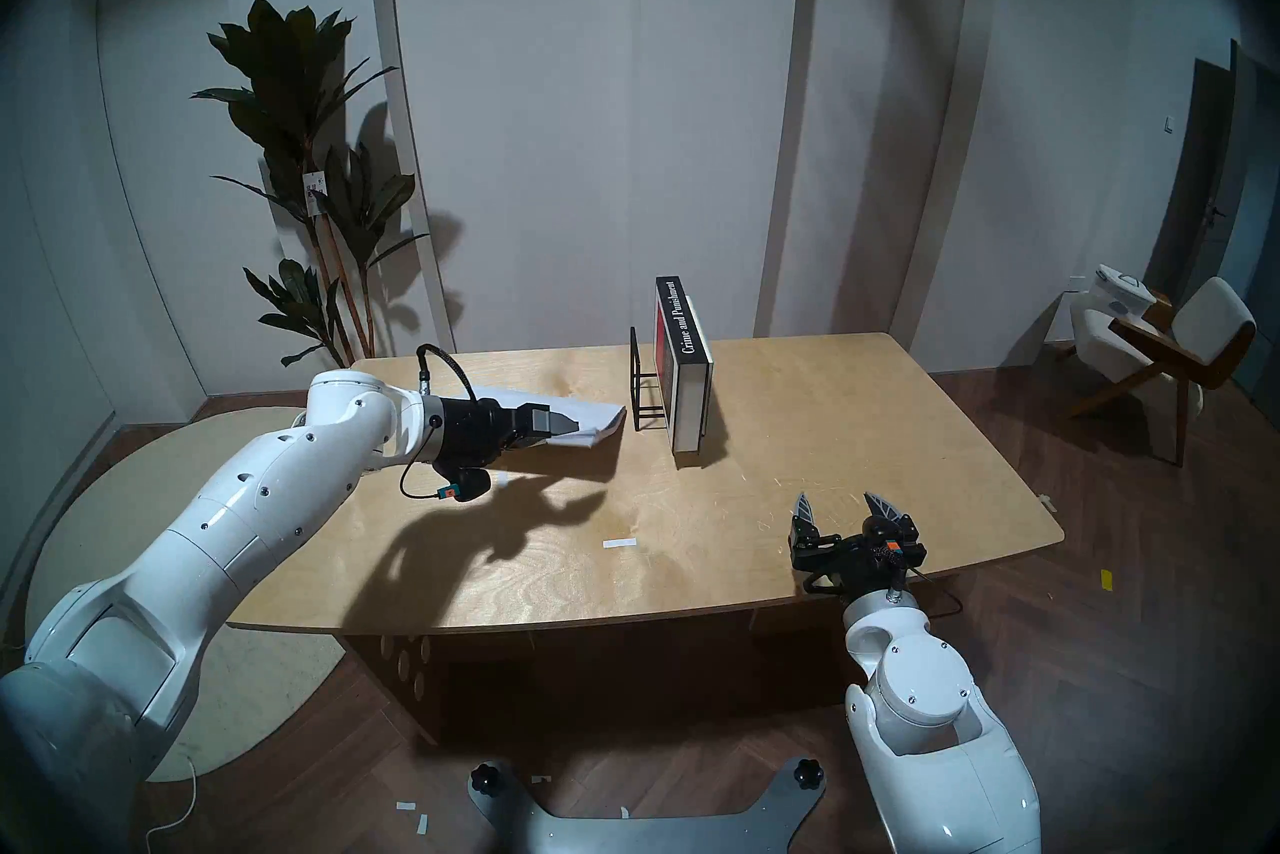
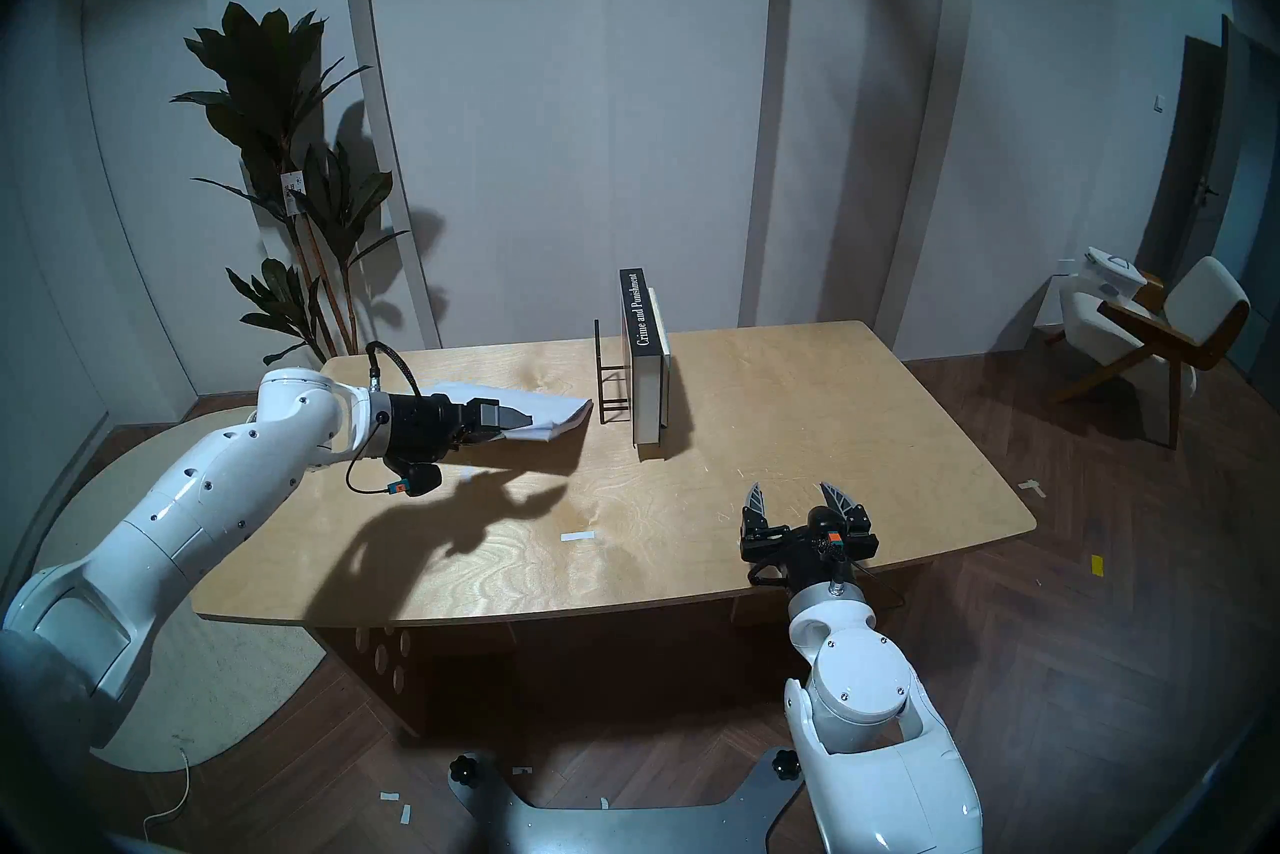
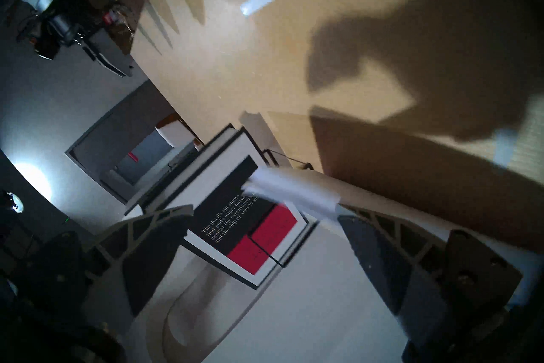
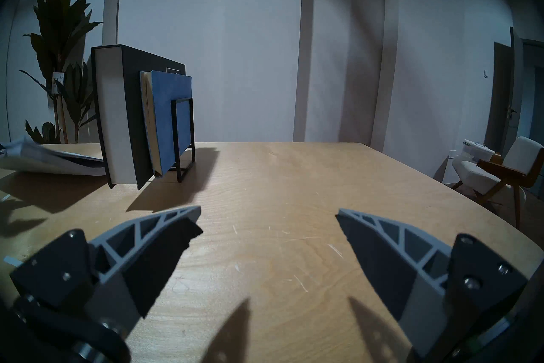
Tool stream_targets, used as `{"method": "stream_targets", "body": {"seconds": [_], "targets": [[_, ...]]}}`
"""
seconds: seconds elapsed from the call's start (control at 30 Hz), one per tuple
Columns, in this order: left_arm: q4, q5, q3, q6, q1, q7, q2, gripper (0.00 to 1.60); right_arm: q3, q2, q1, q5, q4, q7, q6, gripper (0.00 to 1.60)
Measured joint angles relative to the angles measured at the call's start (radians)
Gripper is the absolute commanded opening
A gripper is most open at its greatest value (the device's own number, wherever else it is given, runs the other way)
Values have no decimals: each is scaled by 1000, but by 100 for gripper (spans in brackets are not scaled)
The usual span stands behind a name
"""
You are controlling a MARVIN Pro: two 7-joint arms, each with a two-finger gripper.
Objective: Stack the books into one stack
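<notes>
A large floppy white softcover (image 1: 599, 414) is at the table's back left, its front edge curled, a shadow beneath it. My left gripper (image 1: 564, 423) is at its near end, open; in the left wrist view the jaws stand wide apart and a white page corner (image 3: 294, 188) lies by one finger. I cannot tell whether the book rests on the table. The thick black "Crime and Punishment" (image 1: 682, 367) stands upright in a wire rack, with a thin blue hardcover (image 4: 170, 118) leaning against it. My right gripper (image 1: 845, 506) hovers open and empty over the front right.
The black wire-frame rack (image 1: 641, 381) holds the two upright books at the back middle of the wooden table (image 1: 692, 582). A strip of white tape (image 1: 618, 543) lies mid-table. A potted plant (image 1: 312, 173) stands behind the left corner, a chair (image 1: 1177, 360) off to the right.
</notes>
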Motion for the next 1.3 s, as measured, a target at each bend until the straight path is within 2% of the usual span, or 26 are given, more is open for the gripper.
{"method": "stream_targets", "body": {"seconds": [0.23, 0.47, 0.9, 1.3], "targets": [[-48, -122, -67, -101, 9, -91, 3, 160, -1, 2, 0, 1, 0, -1, 0, 160], [32, -292, -170, -117, 7, -119, -47, 160, -2, 3, 1, 3, 1, -2, 0, 160], [244, -614, -371, -16, 16, -75, -186, 160, -5, 6, 3, 6, 7, -4, 1, 160], [319, -899, -480, 111, 36, -51, -328, 160, -50, 4, 26, -36, 1, -26, 0, 160]]}}
